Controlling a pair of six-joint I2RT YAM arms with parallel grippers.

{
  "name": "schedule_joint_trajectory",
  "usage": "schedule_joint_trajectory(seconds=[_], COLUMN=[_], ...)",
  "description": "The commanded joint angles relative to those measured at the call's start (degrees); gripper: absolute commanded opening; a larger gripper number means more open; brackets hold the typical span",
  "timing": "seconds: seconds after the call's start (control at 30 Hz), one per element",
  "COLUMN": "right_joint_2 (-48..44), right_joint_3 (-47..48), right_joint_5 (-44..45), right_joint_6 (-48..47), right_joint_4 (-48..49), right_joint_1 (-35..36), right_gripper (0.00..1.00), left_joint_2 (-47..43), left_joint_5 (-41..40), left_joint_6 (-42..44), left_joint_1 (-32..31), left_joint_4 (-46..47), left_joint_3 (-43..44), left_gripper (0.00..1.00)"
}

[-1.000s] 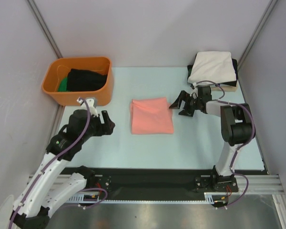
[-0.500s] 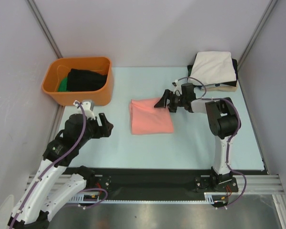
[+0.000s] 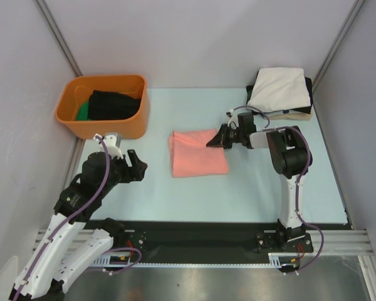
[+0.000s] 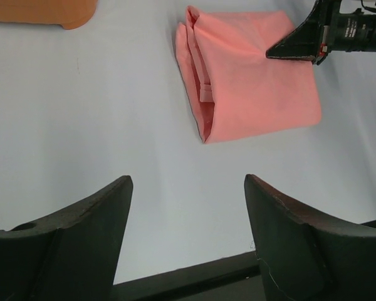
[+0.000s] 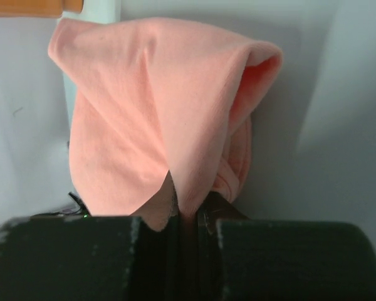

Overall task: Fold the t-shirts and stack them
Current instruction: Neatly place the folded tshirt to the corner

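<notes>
A folded salmon-pink t-shirt point(image 3: 197, 153) lies mid-table, also seen in the left wrist view point(image 4: 254, 81) and close up in the right wrist view point(image 5: 156, 106). My right gripper point(image 3: 213, 142) is shut on the pink shirt's far right corner, with cloth pinched between its fingers point(image 5: 188, 216). A stack of folded t-shirts sits at the back right, a cream-white one point(image 3: 279, 91) on top and black and tan edges under it. My left gripper point(image 3: 136, 164) hangs open and empty to the left of the pink shirt, its fingers point(image 4: 88, 219) wide apart above bare table.
An orange plastic tub point(image 3: 103, 106) at the back left holds dark and green cloth. Grey walls close in the table on three sides. A black rail point(image 3: 194, 235) runs along the near edge.
My right gripper moved left from beside the stack to the pink shirt's corner and closed on it. The left gripper stayed almost still.
</notes>
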Motion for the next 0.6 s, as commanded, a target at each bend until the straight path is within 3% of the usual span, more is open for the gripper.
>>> schedule_joint_trajectory(seconds=[0.0, 0.2, 0.57], right_joint_2=[-2.08, -8.33, -8.35], right_joint_3=[5.05, 14.19, 32.46], right_joint_5=[1.57, 12.29, 26.19], right_joint_6=[-5.95, -17.38, -29.26], right_joint_4=[-8.36, -25.35, -36.89], right_joint_1=[-1.97, -4.87, -9.0], right_gripper=[0.0, 0.0, 0.0], left_joint_2=[-0.68, -1.39, -1.56], left_joint_5=[-1.0, -1.09, -1.35], left_joint_6=[0.99, 0.99, 0.9], left_joint_1=[-0.15, -0.07, -0.15], left_joint_4=[1.6, 1.95, 2.04], left_joint_3=[-0.36, -0.54, -0.8], left_gripper=[0.77, 0.74, 0.7])
